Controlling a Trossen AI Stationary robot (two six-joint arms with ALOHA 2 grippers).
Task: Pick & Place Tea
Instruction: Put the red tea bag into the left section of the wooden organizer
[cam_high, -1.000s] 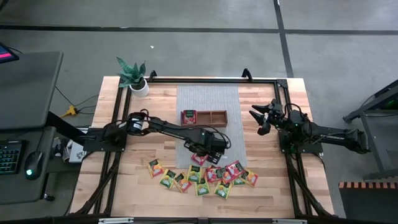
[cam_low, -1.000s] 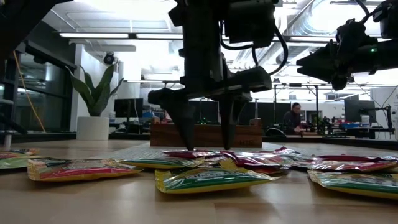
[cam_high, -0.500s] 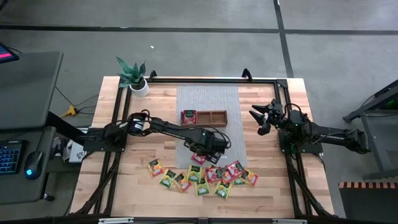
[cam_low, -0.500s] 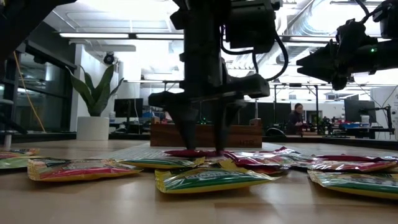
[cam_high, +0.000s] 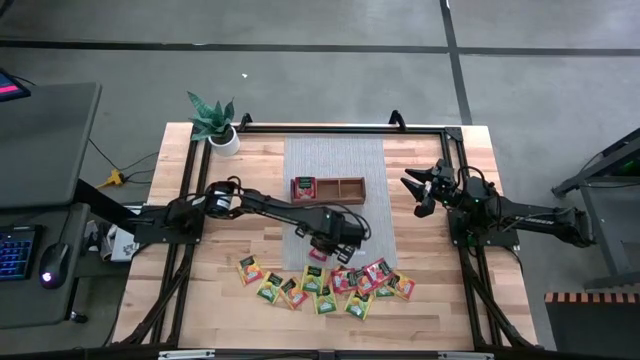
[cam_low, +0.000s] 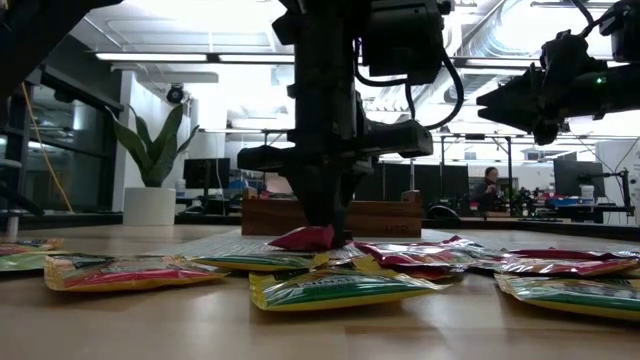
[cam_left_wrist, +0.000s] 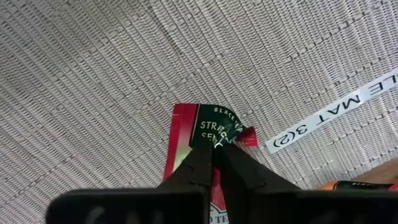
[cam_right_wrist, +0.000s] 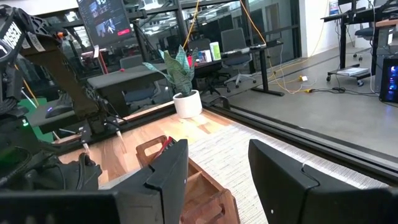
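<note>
From above the table, we see the left gripper (cam_high: 322, 243) down at the near edge of the grey mat (cam_high: 334, 160), just behind the heap of tea packets (cam_high: 325, 282) spread on the wood, while the right gripper (cam_high: 420, 190) hangs over the table's right side, well apart from the wooden tray (cam_high: 328, 188), which has one red packet in its left compartment. From table height, we see the left gripper's fingers pinched together on a red tea packet (cam_low: 305, 238) whose edge is just off the mat. Through the left wrist camera, we see that packet clamped between the fingertips (cam_left_wrist: 211, 163). Through the right wrist camera, we see its fingers (cam_right_wrist: 171, 165) spread wide and holding nothing
</note>
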